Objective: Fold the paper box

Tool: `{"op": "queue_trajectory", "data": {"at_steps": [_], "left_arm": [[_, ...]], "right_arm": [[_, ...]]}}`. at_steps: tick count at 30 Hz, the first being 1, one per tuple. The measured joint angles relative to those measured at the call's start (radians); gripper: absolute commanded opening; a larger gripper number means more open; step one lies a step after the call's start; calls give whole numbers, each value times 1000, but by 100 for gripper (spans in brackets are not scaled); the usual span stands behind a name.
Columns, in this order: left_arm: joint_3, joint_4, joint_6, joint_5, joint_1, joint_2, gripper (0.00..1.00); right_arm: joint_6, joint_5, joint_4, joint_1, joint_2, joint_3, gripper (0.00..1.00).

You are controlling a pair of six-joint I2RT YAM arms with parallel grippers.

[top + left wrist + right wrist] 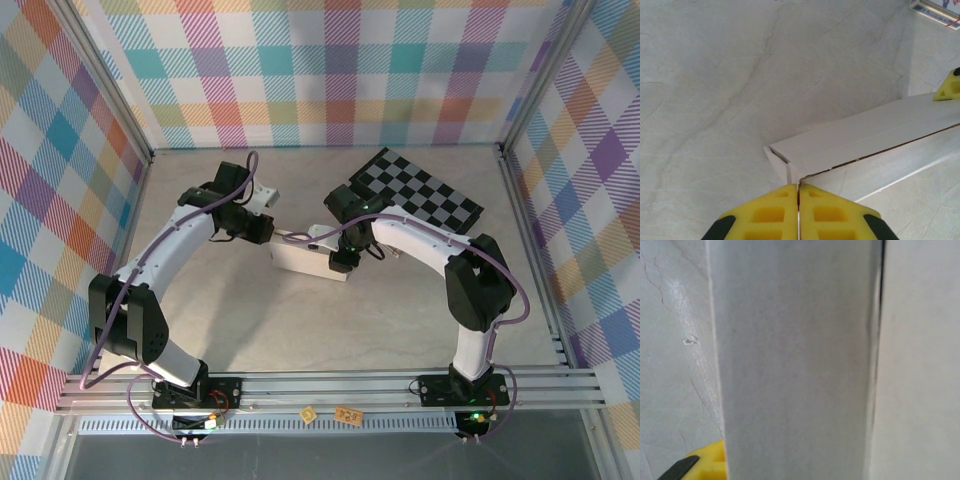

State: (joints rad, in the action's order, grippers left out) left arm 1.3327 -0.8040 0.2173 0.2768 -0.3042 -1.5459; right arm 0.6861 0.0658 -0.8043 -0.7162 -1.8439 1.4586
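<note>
- Paper box (pixel 300 258) standing on its long narrow side at middle of counter (pixel 300 340), between both arms.
- Left fingers (pixel 770 215) pressed together at box corner.
- Right fingers (pixel 710 462) beside box panel; partly open.

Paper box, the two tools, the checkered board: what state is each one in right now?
paper box: folded into a shallow box, top flap nearly closed with a thin gap showing, standing on its long narrow side on the table.
left tool: shut, at the box's corner.
right tool: at the box's other end; partly open.
checkered board: lying flat, untouched.
</note>
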Motion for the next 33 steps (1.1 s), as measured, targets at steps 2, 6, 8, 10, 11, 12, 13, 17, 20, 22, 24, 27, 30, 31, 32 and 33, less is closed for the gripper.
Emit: {"op": "queue_trajectory", "data": {"at_steps": [2, 6, 8, 10, 11, 12, 13, 17, 20, 22, 24, 27, 30, 31, 32, 33], "left_arm": [[7, -7, -11, 0, 0, -3, 0], [31, -32, -35, 4, 0, -19, 0], [52, -53, -47, 10, 0, -33, 0], [77, -76, -65, 16, 2, -49, 0], [86, -85, -72, 20, 2, -53, 0], [92, -92, -83, 24, 3, -56, 0], [95, -97, -94, 30, 5, -57, 0], [117, -134, -129, 45, 7, -66, 0], [134, -162, -145, 48, 7, -75, 0], [151, -181, -153, 51, 7, -84, 0], [166, -198, -162, 56, 7, -96, 0], [184, -222, -172, 64, 9, -114, 0], [190, -238, -173, 70, 9, -122, 0], [190, -241, -173, 70, 9, -122, 0], [190, -242, -173, 70, 9, -122, 0], [190, -242, -172, 71, 9, -122, 0]], "right_arm": [[-1, 0, 2, 0, 0, 0, 24], [-1, 0, 3, 0, 0, 0, 24], [-4, -1, 2, 0, 0, 0, 25], [-8, -1, 3, 0, 0, 0, 25], [-10, -1, 3, 0, 0, 0, 25], [-13, -1, 3, 0, 0, 0, 25], [-15, 0, 4, 0, 0, 0, 26], [-16, 0, 7, 0, 0, 0, 27], [-16, -1, 6, 0, 0, 0, 27], [-16, -2, 6, 0, 0, 0, 27], [-16, -2, 6, 0, 0, 0, 28], [-16, -5, 3, 0, 0, 0, 28], [-16, -11, -3, 0, 0, 0, 28], [-16, -12, -4, -1, 0, 0, 28], [-16, -12, -5, -2, 0, 0, 28], [-16, -13, -5, -3, 0, 0, 28]]}}
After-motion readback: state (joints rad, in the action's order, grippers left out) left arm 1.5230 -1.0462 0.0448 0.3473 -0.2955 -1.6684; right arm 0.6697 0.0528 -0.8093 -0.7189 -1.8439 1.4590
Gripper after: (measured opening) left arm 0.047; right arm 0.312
